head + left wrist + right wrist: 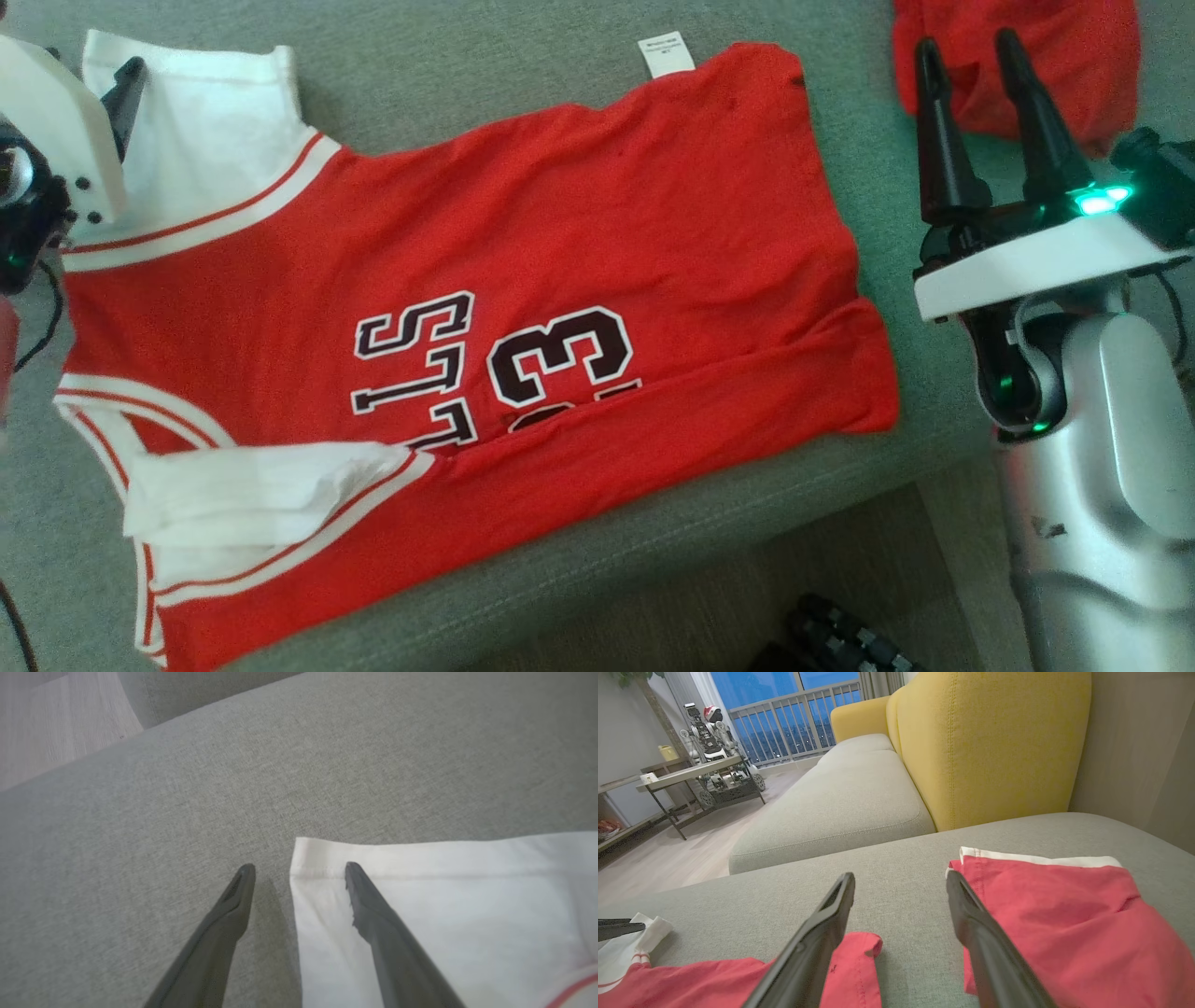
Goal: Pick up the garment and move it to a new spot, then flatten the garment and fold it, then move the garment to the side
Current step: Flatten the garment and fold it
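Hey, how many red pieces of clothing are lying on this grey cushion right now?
2. A red jersey with white sleeves lies spread across the middle of the grey cushion. A second red garment sits at the far right corner, cut off by the head view's edge, so more may lie out of frame.

Grey sofa (840, 798) w/ yellow back (994, 742)

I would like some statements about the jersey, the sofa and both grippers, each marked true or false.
1. The red jersey lies on the grey cushion. True.
2. The right gripper grips the jersey's hem. False: it is open, empty and apart from the jersey.
3. A second red garment lies beyond the right gripper. True.
4. The jersey's sleeves are black. False: they are white.
5. The left gripper is open at the corner of one of the sleeves. True.
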Motion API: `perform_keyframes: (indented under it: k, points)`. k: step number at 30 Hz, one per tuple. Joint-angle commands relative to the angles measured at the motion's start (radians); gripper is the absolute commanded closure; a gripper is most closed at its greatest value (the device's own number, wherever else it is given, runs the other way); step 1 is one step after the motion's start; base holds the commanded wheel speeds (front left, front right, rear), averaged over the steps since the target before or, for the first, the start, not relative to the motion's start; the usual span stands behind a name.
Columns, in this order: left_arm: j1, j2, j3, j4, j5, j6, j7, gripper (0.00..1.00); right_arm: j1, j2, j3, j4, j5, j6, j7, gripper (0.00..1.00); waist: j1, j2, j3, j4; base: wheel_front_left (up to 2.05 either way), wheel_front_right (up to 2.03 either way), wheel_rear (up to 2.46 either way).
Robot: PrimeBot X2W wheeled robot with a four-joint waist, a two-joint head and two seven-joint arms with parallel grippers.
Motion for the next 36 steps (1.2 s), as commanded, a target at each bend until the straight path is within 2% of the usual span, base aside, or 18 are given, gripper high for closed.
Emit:
perform_keyframes:
  k: [1,10,11,12,18,21,24,29,36]
  points:
    - [-0.052,0.061,0.025,-0.022,-0.004,-0.003,-0.005,0.00,-0.012,-0.005,0.017,-0.029,0.005,0.000,-0.013,0.00,-0.0001,0.0000,0.003,-0.005,0.00,0.00,0.00]
    - [-0.094,0.060,-0.030,0.068,-0.010,-0.003,-0.020,0.00,-0.013,-0.005,0.011,-0.019,-0.003,0.000,-0.016,0.00,-0.0001,0.0000,0.012,-0.009,0.00,0.00,0.00]
    - [-0.096,0.054,-0.041,0.071,-0.019,-0.003,-0.017,0.56,-0.013,-0.005,0.011,-0.018,-0.005,0.000,-0.015,0.00,-0.0001,0.0000,0.012,-0.007,0.00,0.00,0.00]
    - [-0.097,0.050,-0.052,0.071,-0.031,-0.003,-0.014,1.00,-0.014,-0.005,0.010,-0.017,-0.006,0.000,-0.014,0.00,-0.0001,0.0000,0.013,-0.005,0.00,0.00,0.00]
    - [-0.108,0.048,-0.090,0.049,-0.102,-0.004,-0.057,1.00,-0.026,-0.005,0.005,-0.002,-0.027,0.000,0.016,0.00,-0.0001,0.0000,0.004,0.029,0.00,0.00,0.00]
    - [-0.102,0.037,-0.079,0.037,-0.126,-0.004,-0.126,1.00,-0.049,-0.005,0.028,0.008,-0.133,0.000,0.063,0.00,-0.0001,0.0000,-0.008,0.062,0.00,0.00,0.00]
    - [-0.084,0.030,-0.071,0.020,-0.129,-0.004,-0.214,1.00,-0.081,-0.010,0.038,0.026,-0.182,0.000,0.120,0.00,-0.0001,0.0000,-0.017,0.102,0.00,0.00,0.00]
    - [-0.040,0.006,-0.058,-0.016,-0.137,-0.002,-0.347,1.00,-0.145,-0.077,0.061,0.106,-0.203,0.000,0.197,0.00,-0.0001,0.0000,-0.031,0.165,0.00,0.00,0.00]
    - [0.008,-0.016,-0.081,-0.052,-0.136,-0.002,-0.418,1.00,-0.224,-0.191,0.124,0.279,-0.132,0.000,0.272,0.00,-0.0001,0.0000,-0.042,0.220,0.00,0.00,0.00]
